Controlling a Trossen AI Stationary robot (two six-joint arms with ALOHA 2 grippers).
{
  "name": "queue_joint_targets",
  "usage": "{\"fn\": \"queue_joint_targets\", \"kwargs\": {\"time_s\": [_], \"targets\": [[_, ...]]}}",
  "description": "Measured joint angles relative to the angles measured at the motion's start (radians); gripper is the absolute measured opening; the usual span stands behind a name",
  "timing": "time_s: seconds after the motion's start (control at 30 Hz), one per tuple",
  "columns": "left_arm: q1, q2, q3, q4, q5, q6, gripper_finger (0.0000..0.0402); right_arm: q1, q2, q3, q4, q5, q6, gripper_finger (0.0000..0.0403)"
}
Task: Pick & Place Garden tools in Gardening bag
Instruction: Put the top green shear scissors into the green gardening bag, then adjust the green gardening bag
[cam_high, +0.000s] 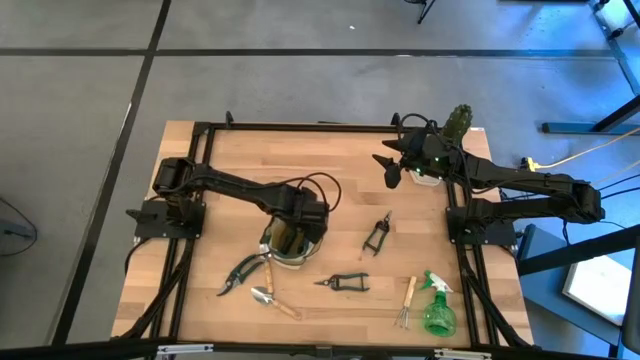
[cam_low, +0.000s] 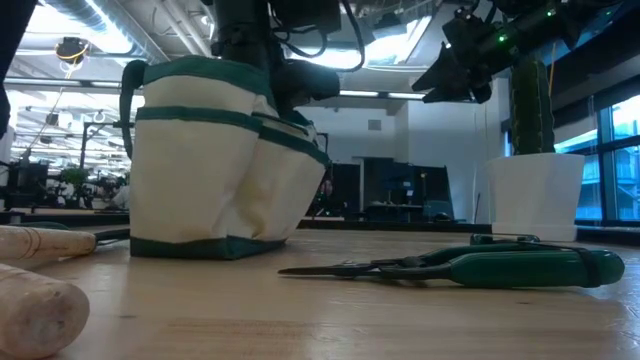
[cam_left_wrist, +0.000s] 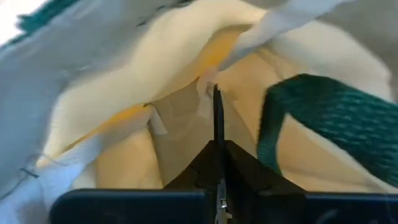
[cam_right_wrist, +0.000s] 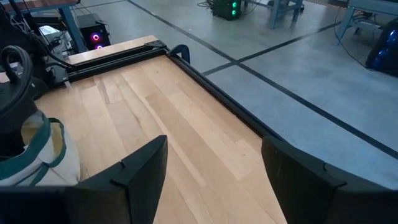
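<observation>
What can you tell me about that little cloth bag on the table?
The gardening bag is a small cream fabric tote with dark green trim and a green strap handle. It stands upright on the wooden table, mouth open. The left gripper reaches down inside it, fingers shut. Green-handled pruners lie beside it.

Even light from above, backlit and slightly soft down low

The tabletop (cam_high: 330, 170) is lit flat in the high view, with only faint shadows cast under the arms. In the low view, glare from the ceiling lights is blown out behind the gardening bag (cam_low: 215, 160), but it's still plainly seen, and the wooden handle (cam_low: 35, 305) up close is slightly out of focus. The left wrist view is smeared by blur across the bag's pale lining (cam_left_wrist: 155, 93). A cool blue tint is seen on the floor at right.
</observation>
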Motion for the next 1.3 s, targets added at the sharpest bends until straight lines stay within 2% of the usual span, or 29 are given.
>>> {"fn": "queue_joint_targets", "kwargs": {"time_s": [0.13,0.4,0.53,0.77,1.0,1.17,1.3], "targets": [[0.0,0.0,0.0,0.031,0.003,0.032,0.006,0.0,0.0,0.0,-0.002,0.0,0.0,0.0263],[0.002,-0.019,0.0,0.021,0.046,0.035,0.0181,0.0,0.0,0.0,-0.003,0.0,0.0,0.0263],[0.006,-0.074,0.0,0.016,0.042,0.034,0.0217,0.0,0.0,0.0,-0.01,0.0,0.0,0.0263],[0.014,-0.234,0.0,0.019,-0.015,0.03,0.0225,0.0,0.0,0.0,-0.01,0.0,-0.002,0.0263],[-0.016,-0.384,0.0,0.013,-0.049,0.122,0.0225,0.0,0.0,0.0,-0.015,0.001,-0.003,0.0263],[-0.088,-0.413,0.0,0.01,-0.044,0.2,0.0225,0.0,0.0,0.0,-0.018,0.017,-0.036,0.0263],[-0.155,-0.399,0.0,0.009,-0.008,0.183,0.0225,0.0,0.0,0.0,-0.02,0.018,-0.06,0.0263]]}}
